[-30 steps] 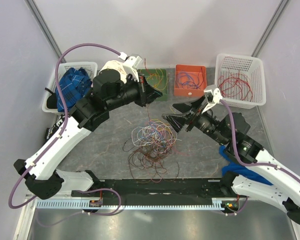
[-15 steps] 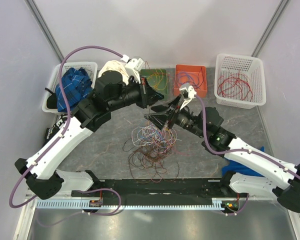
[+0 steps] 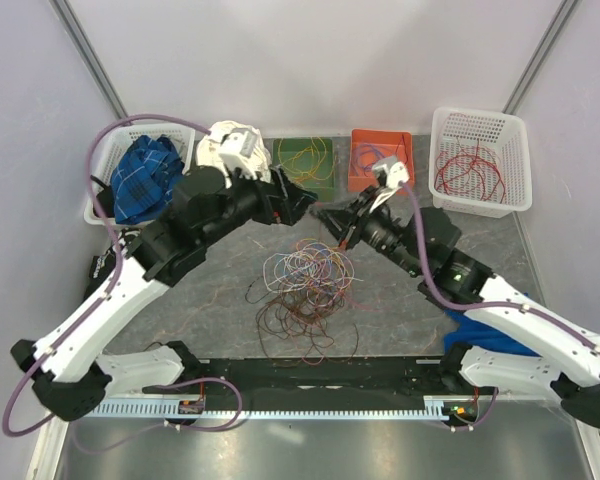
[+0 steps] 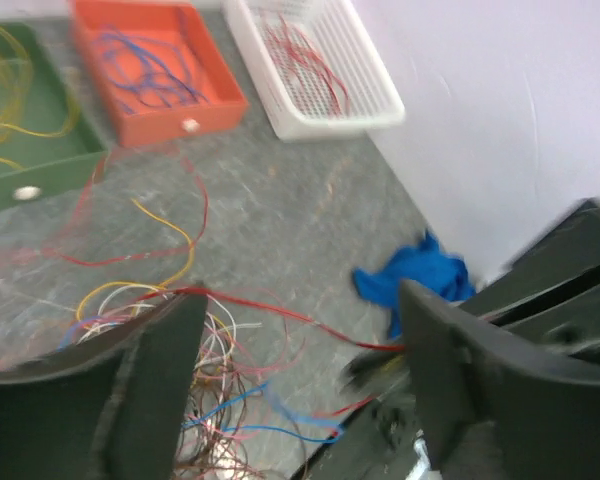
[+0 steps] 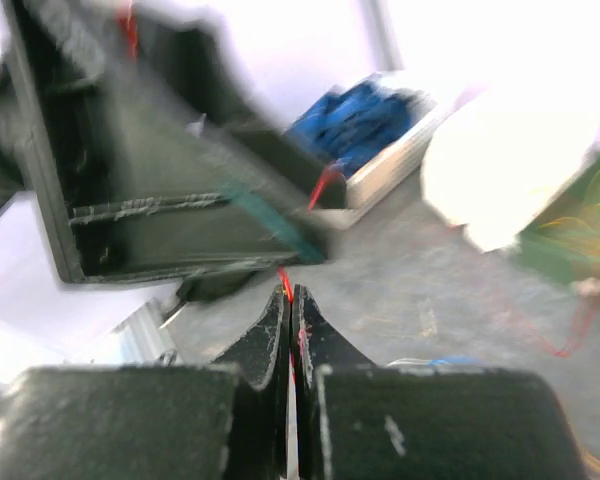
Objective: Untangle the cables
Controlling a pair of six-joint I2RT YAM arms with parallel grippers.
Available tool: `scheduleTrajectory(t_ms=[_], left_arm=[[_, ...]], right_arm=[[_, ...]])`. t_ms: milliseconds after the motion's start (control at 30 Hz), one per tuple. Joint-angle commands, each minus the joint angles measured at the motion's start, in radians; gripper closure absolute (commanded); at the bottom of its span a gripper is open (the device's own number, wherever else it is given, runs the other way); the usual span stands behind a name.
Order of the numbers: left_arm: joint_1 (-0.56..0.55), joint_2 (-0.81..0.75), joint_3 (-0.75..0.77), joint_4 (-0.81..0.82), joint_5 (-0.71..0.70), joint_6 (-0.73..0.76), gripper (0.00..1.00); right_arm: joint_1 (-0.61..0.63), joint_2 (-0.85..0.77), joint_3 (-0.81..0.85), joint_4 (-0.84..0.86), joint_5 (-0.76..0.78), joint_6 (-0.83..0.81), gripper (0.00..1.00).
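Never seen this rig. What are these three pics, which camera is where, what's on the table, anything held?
Two white-and-black robot arms, left and right, are bolted side by side at the near edge; each ends in a two-finger pincer. The wide picture is from a fixed overhead camera; the other two are from wrist cameras. On the grey table lies a tangle of thin coloured wires. Behind it stand a green tray of yellow wires, an orange tray of blue wires and a white mesh basket of red wires; another white basket, far left, holds a blue checked cloth. The right pincer is shut on a thin red wire. The left pincer stands open, gripping nothing.
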Motion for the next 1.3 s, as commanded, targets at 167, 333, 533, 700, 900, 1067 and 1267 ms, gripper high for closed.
scheduleTrajectory(t_ms=[167,333,533,700,900,1067,1267], left_arm=[[0.002,-0.284,-0.358,0.324,-0.19,-0.023,0.0],[-0.027,-0.363,-0.729,0.925,0.047,-0.089,0.0],[-0.24,-0.279,-0.938,1.424,0.072,0.145,0.0],[-0.316,-0.147,-0.945,1.579,0.088,0.245,0.0],[-0.345,-0.047,-0.922,1.645,0.095,0.254,0.0],[-0.36,0.06,-0.877,1.676,0.085,0.264,0.0],[-0.359,0.191,-0.811,1.707,0.082,0.25,0.04]], right_arm=[[0.0,-0.028,0.402,-0.411,0.353,-0.161,1.0],[0.0,0.003,0.473,-0.469,0.402,-0.166,1.0],[0.001,0.006,0.468,-0.48,0.405,-0.14,1.0],[0.0,0.003,0.467,-0.48,0.396,-0.131,1.0],[0.0,-0.006,0.465,-0.489,0.399,-0.132,1.0],[0.0,0.0,0.467,-0.489,0.393,-0.131,1.0],[0.0,0.0,0.467,-0.488,0.371,-0.125,1.0]])
